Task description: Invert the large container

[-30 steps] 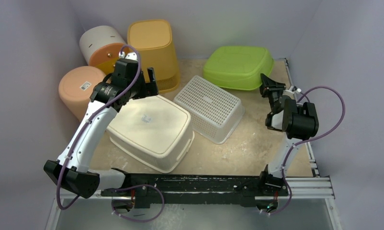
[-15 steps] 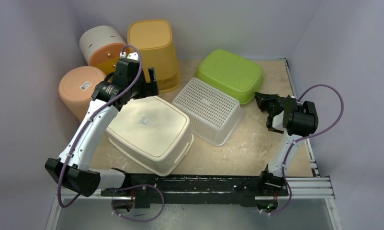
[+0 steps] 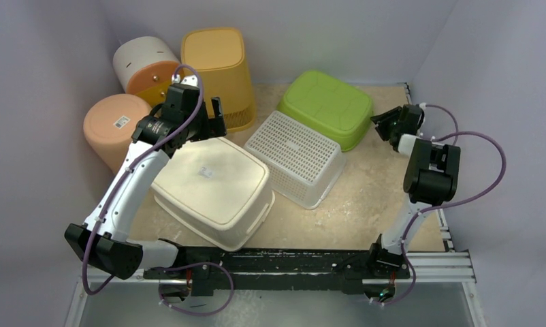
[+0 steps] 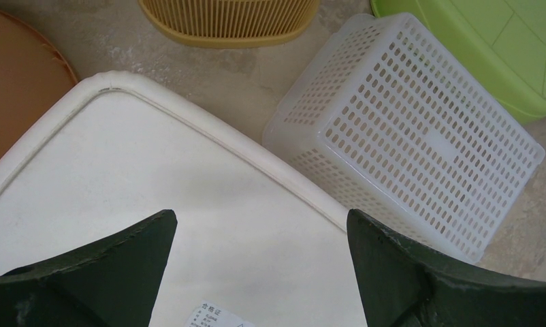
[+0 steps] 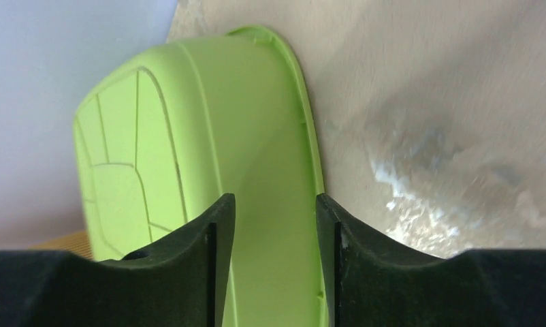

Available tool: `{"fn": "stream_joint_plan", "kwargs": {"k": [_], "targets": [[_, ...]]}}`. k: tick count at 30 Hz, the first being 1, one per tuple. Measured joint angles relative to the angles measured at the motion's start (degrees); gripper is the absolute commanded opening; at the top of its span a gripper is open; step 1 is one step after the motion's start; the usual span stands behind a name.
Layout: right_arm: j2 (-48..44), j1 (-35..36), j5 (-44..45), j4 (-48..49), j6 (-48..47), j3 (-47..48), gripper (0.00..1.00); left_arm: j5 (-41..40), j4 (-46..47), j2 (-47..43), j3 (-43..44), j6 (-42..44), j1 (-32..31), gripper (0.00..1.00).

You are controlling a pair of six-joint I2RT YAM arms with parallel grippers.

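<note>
Large container [image 3: 212, 184], centre-left: still base-up, seemingly done | left jaws apart above | right jaws newly parted beside green tub [image 3: 325, 105]

Large container [image 3: 216, 194]: far corner hidden under left arm [image 3: 131, 180]; label [image 3: 205, 169] print too small.

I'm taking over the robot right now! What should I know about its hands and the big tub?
Left gripper: open, empty, above the large container near its far edge.
Right gripper: open, empty, next to the green tub.
Large container: lies base up beside the white basket.
Done: the flip looks finished.
Left: probably just check that it sits flat, then pull both arms back.
</note>
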Motion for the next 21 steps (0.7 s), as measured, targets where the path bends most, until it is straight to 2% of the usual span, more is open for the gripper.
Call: {"fn": "stream_joint_plan", "kwargs": {"k": [1, 4, 5, 6, 14, 21], "targets": [[0.0, 0.0, 1.5, -4.3, -2.8, 3.2, 0.54, 0.0, 0.1, 0.0, 0.0, 0.0, 0.0, 0.92], [-0.5, 0.0, 5.5, -14.8, -10.3, 9.2, 0.71, 0.0, 0.6, 0.0, 0.0, 0.0, 0.0, 0.92], [-1.2, 0.1, 7.0, -17.9, -12.9, 9.9, 0.87, 0.0, 0.7, 0.0, 0.0, 0.0, 0.0, 0.92], [-2.2, 0.1, 8.0, -20.3, -14.9, 10.1, 0.98, 0.0, 0.8, 0.0, 0.0, 0.0, 0.0, 0.92], [-17.7, 4.0, 15.4, -39.1, -31.1, 13.6, 1.00, -0.1, 0.8, 0.0, 0.0, 0.4, 0.0, 0.92], [-26.3, 17.0, 18.5, -48.4, -38.6, 20.9, 1.00, -0.9, 0.7, 0.5, 0.0, 1.6, 0.0, 0.92]]}}
